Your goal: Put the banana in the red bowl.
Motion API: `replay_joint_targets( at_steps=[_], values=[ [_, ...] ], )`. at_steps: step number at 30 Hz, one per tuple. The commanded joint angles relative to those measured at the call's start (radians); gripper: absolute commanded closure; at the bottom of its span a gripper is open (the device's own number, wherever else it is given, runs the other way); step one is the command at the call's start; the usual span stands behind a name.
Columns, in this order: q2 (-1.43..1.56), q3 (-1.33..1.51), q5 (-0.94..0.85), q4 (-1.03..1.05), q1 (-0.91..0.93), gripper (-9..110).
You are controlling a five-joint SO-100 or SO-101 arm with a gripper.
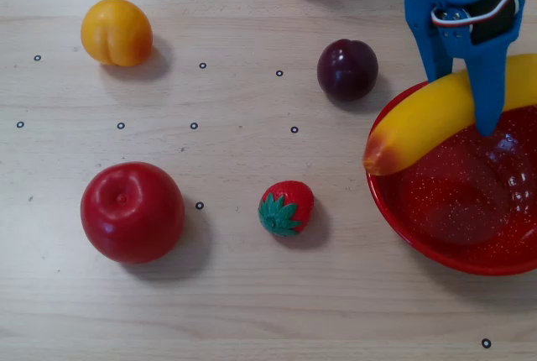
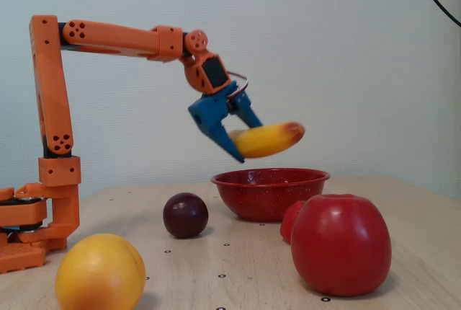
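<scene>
**Banana held above the red bowl**

The blue two-finger gripper [image 1: 470, 96] [image 2: 241, 144] has its fingers [image 1: 487, 84] clamped on the long glossy yellow plastic banana [image 1: 428, 122] [image 2: 268, 139], which hangs in the air over the rim of the large speckled red bowl [image 1: 403, 227] [image 2: 268, 193]. Its reddish tip juts out past the bowl's left edge in the overhead view. Left of the bowl on the pale wooden surface [image 1: 252, 294] lie a dark round plum [image 1: 346, 69] and a small red strawberry [image 1: 286, 207].
</scene>
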Motion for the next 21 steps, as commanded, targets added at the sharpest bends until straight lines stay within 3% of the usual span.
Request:
replay_joint_targets(
  at_steps=[1, 3, 5, 8, 14, 17, 21],
  values=[
    [0.081, -0.048, 0.023, -0.066, 0.021, 101],
    [0.052, -0.043, 0.034, -0.067, 0.032, 100],
    [0.031, -0.043, 0.015, -0.064, 0.035, 89],
    [0.003, -0.043, 0.011, -0.058, 0.037, 81],
    [-0.020, -0.031, 0.008, -0.058, 0.026, 72],
    [-0.018, -0.035, -0.006, -0.055, 0.017, 72],
    [0.005, -0.066, -0.021, -0.044, 0.002, 82]
  ],
)
